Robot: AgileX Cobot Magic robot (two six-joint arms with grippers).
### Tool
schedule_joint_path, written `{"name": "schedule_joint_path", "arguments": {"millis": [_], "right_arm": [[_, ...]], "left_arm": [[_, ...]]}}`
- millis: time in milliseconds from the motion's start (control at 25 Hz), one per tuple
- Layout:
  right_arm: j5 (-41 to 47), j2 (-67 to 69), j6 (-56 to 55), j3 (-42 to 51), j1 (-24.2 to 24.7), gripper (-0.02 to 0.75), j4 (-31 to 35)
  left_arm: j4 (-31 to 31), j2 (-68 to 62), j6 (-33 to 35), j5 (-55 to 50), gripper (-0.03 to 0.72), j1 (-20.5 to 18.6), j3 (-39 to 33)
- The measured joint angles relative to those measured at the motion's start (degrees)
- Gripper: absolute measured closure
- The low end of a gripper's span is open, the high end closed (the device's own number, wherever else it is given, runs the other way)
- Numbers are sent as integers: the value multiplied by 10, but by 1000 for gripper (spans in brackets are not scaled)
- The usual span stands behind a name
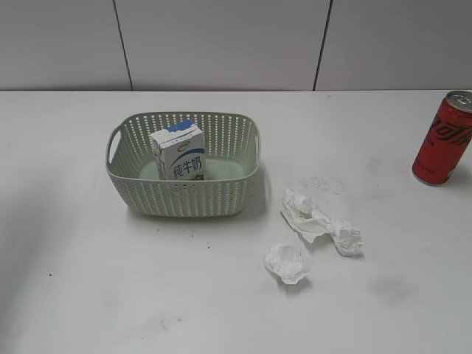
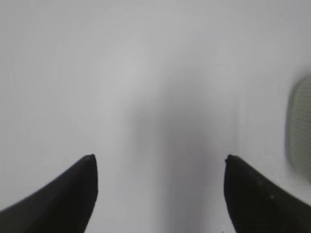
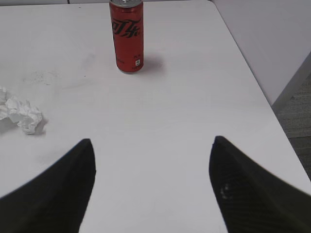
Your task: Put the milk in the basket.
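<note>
**A:** So where's this at? The milk [image 1: 179, 153] is standing upright inside the basket [image 1: 184, 195], leaning a touch, blue top poking just above the rim. Looks done to me.

**B:** Same read. Neither arm shows in the outside view. The left gripper [image 2: 160, 162] hangs over bare table [image 2: 121, 73] with its jaws wide and nothing between them, and you can just see a corner of the basket at the right edge of its camera. The right gripper [image 3: 151, 143] is also spread wide and empty, out by the can [image 3: 127, 36], with a bit of crumpled tissue [image 3: 22, 114] off to its left.

**A:** Anything left to do well, then?

**B:** Honestly just don't mess it up. I'd guess the carton is light and tall, so a bump to the basket wall could tip it. If the arms go home, I'd lift them straight up and keep the left one off that basket edge, since it's the nearer of the two.

**A:** And the two tissue wads [image 1: 287, 262] in front?

**B:** Not part of the job. Leave them, and the can too.
</note>
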State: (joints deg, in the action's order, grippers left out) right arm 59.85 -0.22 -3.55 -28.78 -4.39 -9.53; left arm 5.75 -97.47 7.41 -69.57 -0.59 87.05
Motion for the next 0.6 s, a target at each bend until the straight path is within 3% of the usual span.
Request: {"name": "schedule_joint_path", "arguments": {"millis": [320,600], "right_arm": [[0,0,0,0,0,155,0],[0,0,0,0,0,155,0]], "left_arm": [[-10,183,-3,-2,97,-1,-196],[-15,332,-5,-2,97,-1,-324]]}}
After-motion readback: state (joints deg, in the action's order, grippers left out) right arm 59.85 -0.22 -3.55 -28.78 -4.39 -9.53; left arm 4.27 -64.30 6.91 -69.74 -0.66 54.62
